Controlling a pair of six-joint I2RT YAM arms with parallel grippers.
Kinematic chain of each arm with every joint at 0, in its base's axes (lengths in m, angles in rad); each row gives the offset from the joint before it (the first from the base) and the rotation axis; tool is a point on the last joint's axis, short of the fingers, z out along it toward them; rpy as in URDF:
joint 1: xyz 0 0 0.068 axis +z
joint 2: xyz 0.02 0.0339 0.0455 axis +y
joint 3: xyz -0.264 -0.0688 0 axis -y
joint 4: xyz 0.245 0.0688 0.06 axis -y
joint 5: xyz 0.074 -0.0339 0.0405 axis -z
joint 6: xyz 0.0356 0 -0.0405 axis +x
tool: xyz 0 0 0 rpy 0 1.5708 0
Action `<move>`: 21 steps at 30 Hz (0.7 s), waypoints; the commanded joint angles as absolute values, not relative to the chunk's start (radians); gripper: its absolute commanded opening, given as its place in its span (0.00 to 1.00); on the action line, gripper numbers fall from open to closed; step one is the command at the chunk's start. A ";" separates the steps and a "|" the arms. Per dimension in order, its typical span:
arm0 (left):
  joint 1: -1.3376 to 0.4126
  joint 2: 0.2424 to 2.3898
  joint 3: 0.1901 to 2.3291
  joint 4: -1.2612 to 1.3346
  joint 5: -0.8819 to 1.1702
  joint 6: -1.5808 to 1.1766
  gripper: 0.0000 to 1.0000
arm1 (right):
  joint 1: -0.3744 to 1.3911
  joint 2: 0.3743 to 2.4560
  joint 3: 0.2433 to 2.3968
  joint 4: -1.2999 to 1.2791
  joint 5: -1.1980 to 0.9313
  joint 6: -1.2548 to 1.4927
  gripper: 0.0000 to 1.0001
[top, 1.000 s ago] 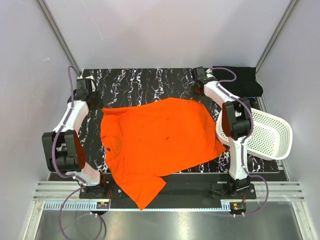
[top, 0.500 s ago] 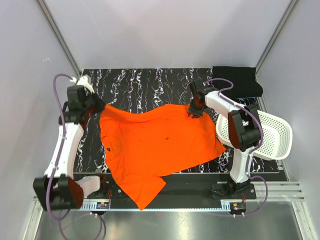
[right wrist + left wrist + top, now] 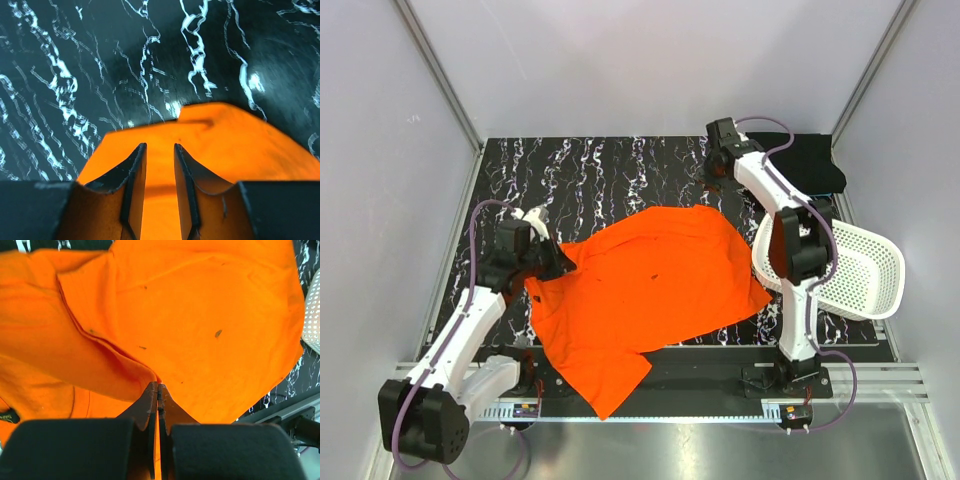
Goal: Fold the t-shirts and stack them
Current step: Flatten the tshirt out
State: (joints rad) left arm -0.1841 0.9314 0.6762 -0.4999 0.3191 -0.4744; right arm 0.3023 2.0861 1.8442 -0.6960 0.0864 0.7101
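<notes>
Overhead, the orange shirt [image 3: 650, 280] lies spread across the middle of the table [image 3: 600, 170], with one sleeve hanging over the near edge. Its left side is drawn up and inward where the left gripper [image 3: 542, 262] has it, probably to lay that side over the body as the first fold. The right gripper [image 3: 713, 180] hangs just beyond the shirt's far edge and apart from the cloth, so it seems to carry nothing. The black shirt [image 3: 810, 165] sits folded in the far right corner, likely the place for the stack, and the white basket [image 3: 870, 275] lies tipped at the right edge of the table. From the left wrist, the left gripper [image 3: 158, 392] has its jaws pressed together on a pinch of orange cloth, and a loose fold runs up and left from the pinch beside the flat part of the shirt [image 3: 200, 315], which shows the cloth is not being pulled taut. From the right wrist, the right gripper [image 3: 160, 150] has its jaws a narrow way apart with nothing between them. The shirt's far edge [image 3: 225, 145] lies below them and bare table [image 3: 75, 60] beyond, a stance that suits coming down for a fresh hold on that edge.
</notes>
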 commanded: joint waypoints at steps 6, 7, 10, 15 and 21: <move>-0.198 0.907 0.684 -0.459 0.322 -0.485 0.00 | 0.308 2.325 2.107 -0.857 0.078 0.733 0.32; -0.198 0.908 0.686 -0.457 0.321 -0.483 0.00 | 0.311 2.339 2.118 -0.874 0.075 0.747 0.31; -0.196 0.908 0.690 -0.459 0.305 -0.473 0.00 | 0.310 2.356 2.118 -0.877 0.083 0.794 0.31; -0.199 0.910 0.693 -0.459 0.304 -0.459 0.00 | 0.308 2.378 2.129 -0.881 0.075 0.805 0.31; -0.199 0.905 0.693 -0.459 0.298 -0.454 0.00 | 0.310 2.402 2.123 -0.880 0.064 0.824 0.31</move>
